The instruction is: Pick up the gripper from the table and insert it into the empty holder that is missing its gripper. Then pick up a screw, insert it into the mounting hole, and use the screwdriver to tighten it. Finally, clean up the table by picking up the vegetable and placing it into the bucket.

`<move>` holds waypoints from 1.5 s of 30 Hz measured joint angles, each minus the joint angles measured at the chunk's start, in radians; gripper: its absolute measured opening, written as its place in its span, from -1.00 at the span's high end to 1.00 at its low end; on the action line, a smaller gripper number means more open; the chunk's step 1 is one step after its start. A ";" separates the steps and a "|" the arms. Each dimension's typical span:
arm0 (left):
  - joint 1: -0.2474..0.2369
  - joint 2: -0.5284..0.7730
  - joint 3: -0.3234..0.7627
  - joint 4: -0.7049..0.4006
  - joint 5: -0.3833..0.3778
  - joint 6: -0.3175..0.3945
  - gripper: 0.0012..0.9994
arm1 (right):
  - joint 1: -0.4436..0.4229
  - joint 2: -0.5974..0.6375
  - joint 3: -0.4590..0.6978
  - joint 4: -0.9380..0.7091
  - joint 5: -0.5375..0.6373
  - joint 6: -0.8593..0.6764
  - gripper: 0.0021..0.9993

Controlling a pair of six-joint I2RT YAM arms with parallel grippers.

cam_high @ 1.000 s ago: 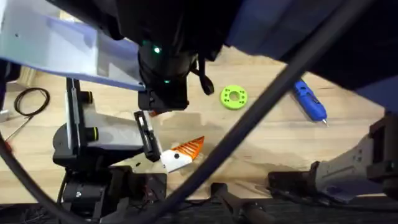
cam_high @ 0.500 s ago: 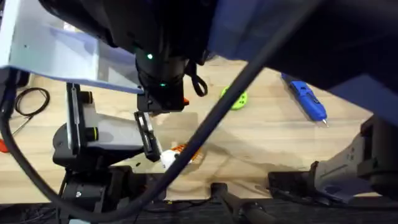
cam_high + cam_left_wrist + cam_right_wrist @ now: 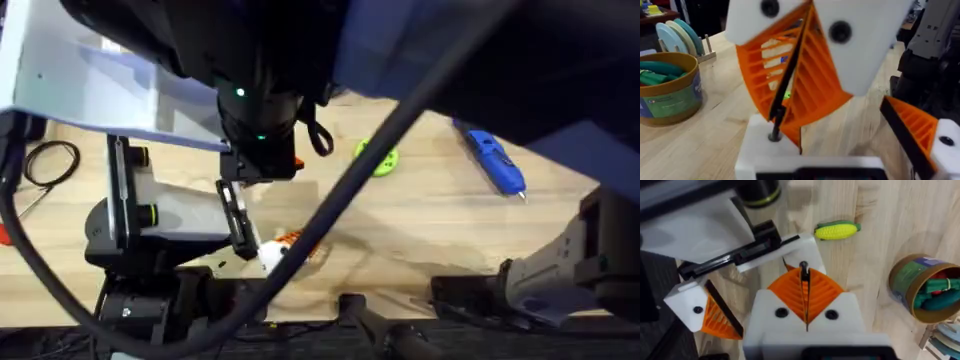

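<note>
Pale wooden bench [image 3: 440, 215], mid-assembly: I have my right pincer [image 3: 805, 307] clenched on the screw [image 3: 804, 275], its tip at the mounting hole of the white holder [image 3: 760, 147]. My left pincer [image 3: 850, 145] stands released. The vegetable [image 3: 836, 230] lies outside the bucket [image 3: 912, 287]. My worry: the screw leans, and letting go before it seats could topple it.

The table [image 3: 440, 215] is pale wood with straight grain running along its planks, evenly lit. At its far end, seen from the left wrist view, a small wooden rack [image 3: 702, 50] holds pale and teal discs [image 3: 677, 36] upright. Behind the rack the room is dark, with a low shelf [image 3: 652, 15] carrying small coloured items.
</note>
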 joint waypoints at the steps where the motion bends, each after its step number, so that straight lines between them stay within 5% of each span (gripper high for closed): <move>1: 0.000 0.000 0.000 0.000 0.000 0.000 -0.97 | 0.000 0.000 0.000 0.000 0.000 0.000 0.99; 27: 0.000 0.002 0.000 0.000 0.000 -0.009 -0.97 | 0.000 0.039 0.003 0.003 0.000 0.004 0.96; 33: -0.001 0.001 0.000 -0.001 0.003 -0.008 -0.97 | 0.000 0.039 0.009 0.006 0.015 0.014 -0.68; 34: -0.001 0.001 0.000 -0.001 0.004 -0.007 -0.97 | 0.000 0.039 0.009 0.005 0.015 0.018 -0.83; 45: -0.001 0.001 0.000 -0.001 0.004 -0.007 -0.97 | -0.067 -0.081 0.002 -0.050 0.015 0.175 -0.88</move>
